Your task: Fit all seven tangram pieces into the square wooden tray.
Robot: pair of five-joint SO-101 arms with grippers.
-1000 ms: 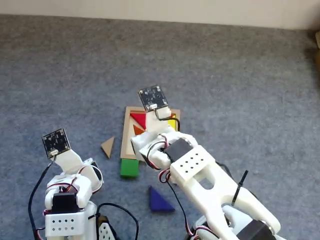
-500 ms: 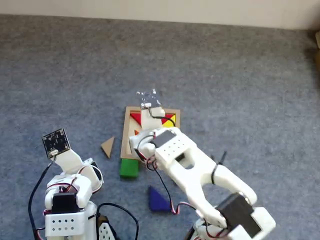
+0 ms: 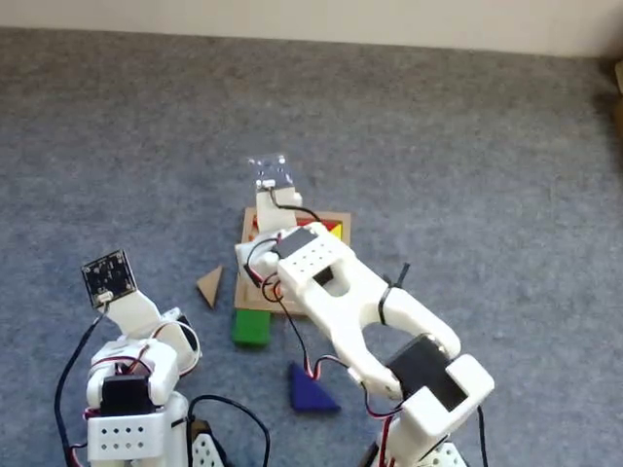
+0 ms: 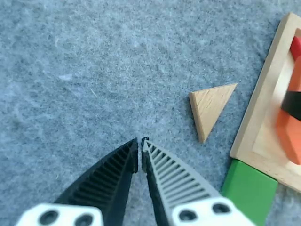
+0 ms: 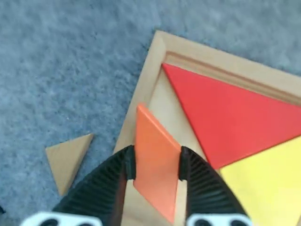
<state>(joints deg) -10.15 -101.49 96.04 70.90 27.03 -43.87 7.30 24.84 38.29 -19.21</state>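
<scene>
Over the square wooden tray (image 5: 149,61), your right jaws clamp the orange piece (image 5: 157,165), just beside the red triangle (image 5: 230,113), which touches the yellow piece (image 5: 263,183). By my judgement you are mid-placement: next, lower the orange piece flat into the bare strip along the tray wall, then let go. Your left jaws are pressed together on nothing, near the tan triangle (image 4: 210,107). You can count six pieces and one tray: three pieces at the tray, and one tan triangle, one green block (image 3: 251,328) and one blue triangle (image 3: 310,389) out on the table (image 3: 467,146).
</scene>
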